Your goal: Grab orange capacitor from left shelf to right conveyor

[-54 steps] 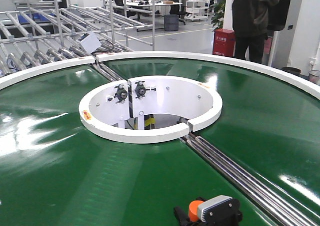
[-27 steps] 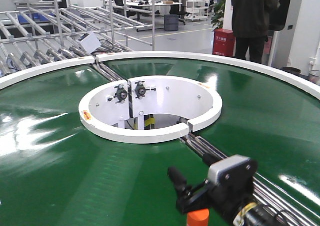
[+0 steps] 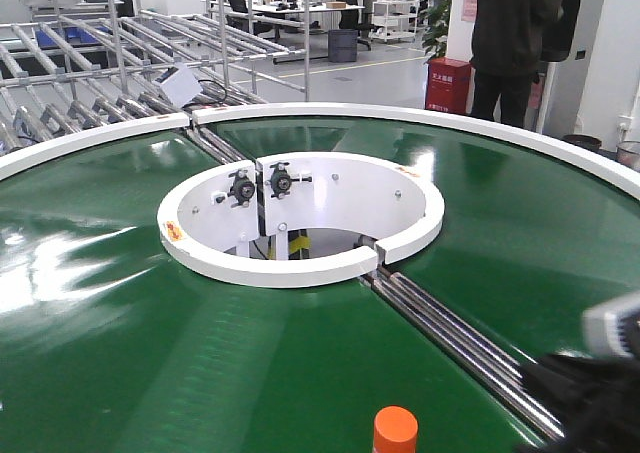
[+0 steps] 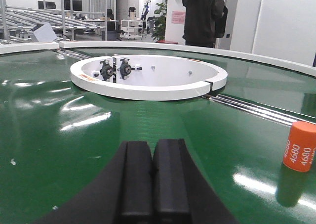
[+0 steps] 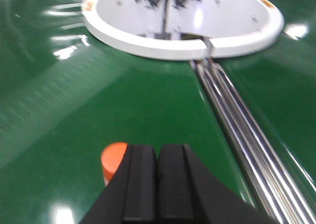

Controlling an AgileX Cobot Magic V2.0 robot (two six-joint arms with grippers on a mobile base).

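The orange capacitor (image 3: 395,431) stands upright on the round green conveyor belt (image 3: 150,353), near its front edge and left of the steel rollers (image 3: 450,333). It also shows at the right of the left wrist view (image 4: 299,146), with white "4680" on its side. In the right wrist view its top (image 5: 113,157) shows just left of my right gripper (image 5: 158,147), which is shut and empty. The right arm is a blur at the lower right of the front view (image 3: 600,393). My left gripper (image 4: 151,145) is shut and empty, low over the belt, left of the capacitor.
The white central ring (image 3: 300,263) rises from the middle of the belt, and the white rim (image 3: 420,115) runs round its far side. Steel racks with roller rails (image 3: 90,63) stand behind on the left. A person (image 3: 510,33) stands at the back right by a red box (image 3: 447,85).
My right gripper has let go of the capacitor and swung off to the right, shutting empty. The capacitor now stands alone on the belt.
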